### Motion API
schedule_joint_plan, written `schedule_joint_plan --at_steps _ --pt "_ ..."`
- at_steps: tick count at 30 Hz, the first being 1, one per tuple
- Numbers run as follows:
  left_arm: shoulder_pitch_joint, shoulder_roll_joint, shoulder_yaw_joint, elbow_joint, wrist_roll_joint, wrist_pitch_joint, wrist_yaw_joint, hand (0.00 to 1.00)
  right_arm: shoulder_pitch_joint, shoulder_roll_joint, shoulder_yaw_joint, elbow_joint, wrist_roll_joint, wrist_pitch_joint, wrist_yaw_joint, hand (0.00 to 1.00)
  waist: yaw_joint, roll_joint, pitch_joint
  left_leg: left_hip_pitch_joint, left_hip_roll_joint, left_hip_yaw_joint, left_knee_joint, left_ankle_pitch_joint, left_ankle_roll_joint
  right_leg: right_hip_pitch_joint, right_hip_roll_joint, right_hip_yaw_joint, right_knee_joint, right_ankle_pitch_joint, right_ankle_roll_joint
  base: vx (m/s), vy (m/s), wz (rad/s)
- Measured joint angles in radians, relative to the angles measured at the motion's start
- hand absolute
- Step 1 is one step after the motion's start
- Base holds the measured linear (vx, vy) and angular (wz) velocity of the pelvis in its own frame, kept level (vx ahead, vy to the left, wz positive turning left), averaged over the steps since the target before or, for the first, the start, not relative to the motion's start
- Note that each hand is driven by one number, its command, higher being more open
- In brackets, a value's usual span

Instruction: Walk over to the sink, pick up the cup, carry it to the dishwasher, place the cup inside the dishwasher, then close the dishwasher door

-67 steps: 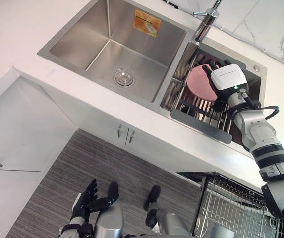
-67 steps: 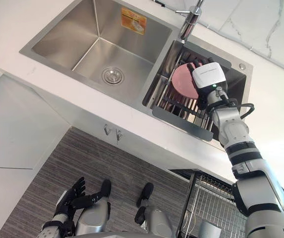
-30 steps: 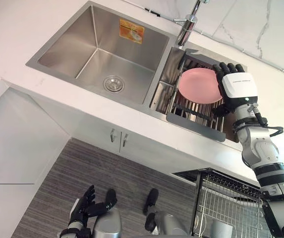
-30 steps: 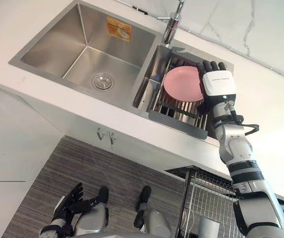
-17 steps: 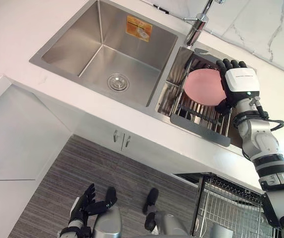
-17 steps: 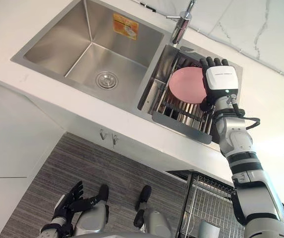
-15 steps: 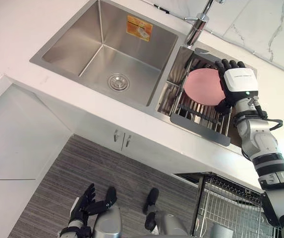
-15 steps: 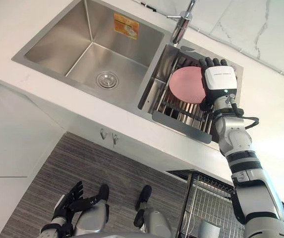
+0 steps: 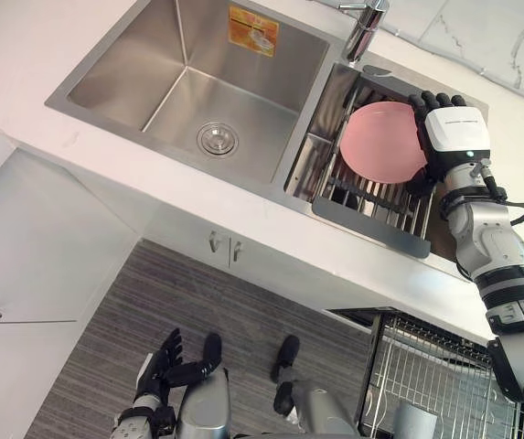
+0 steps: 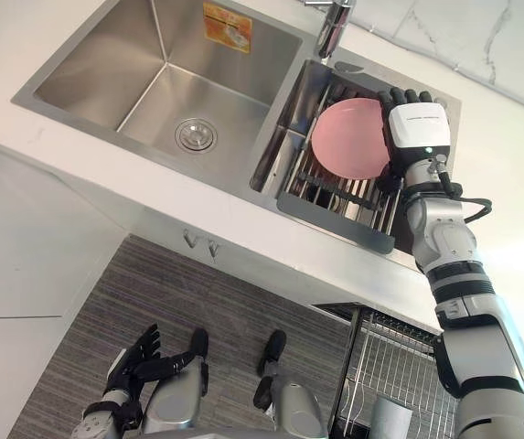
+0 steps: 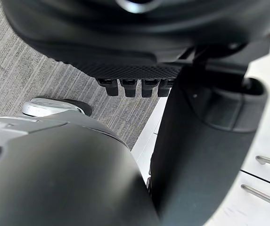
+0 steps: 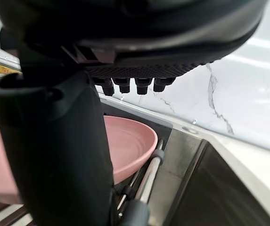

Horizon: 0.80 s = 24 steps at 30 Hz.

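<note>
- Right hand (image 9: 456, 137) at sink (image 9: 152, 82), thumb and fingers open at pink dish (image 9: 380, 142) in rack (image 9: 371, 215).
- Left hand (image 9: 156, 370) low, fingers loose, empty.
- Walk done, pickup begun; carrying, loading dishwasher (image 9: 444, 384), closing door left.

Bright, even light with a soft sheen on the steel sink (image 9: 165, 87); shadows faint.

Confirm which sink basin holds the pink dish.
The smaller right basin, with the wire rack; the right hand is open at the pink dish. The larger left basin shows just its drain.
</note>
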Motion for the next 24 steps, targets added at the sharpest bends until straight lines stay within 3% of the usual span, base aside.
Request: schedule_joint_plan --at_steps 9,24 --pt "-0.036 0.003 0.001 -0.001 -0.004 0.000 0.000 1.00 -0.046 -0.010 -0.001 0.000 0.073 -0.013 0.005 1.00 -0.004 -0.002 0.044 -0.015 0.001 0.002 0.018 -0.007 -0.004 -0.006 0.000 0.001 0.000 -0.004 -0.005 -0.02 0.019 -0.01" --pt "-0.041 0.006 0.001 -0.001 -0.004 -0.001 0.000 1.00 -0.027 -0.022 -0.001 -0.015 0.067 -0.091 -0.066 1.00 -0.015 -0.012 0.055 -0.017 0.004 0.003 0.016 -0.007 -0.005 -0.010 0.002 0.001 0.000 -0.004 -0.004 0.01 0.022 0.00"
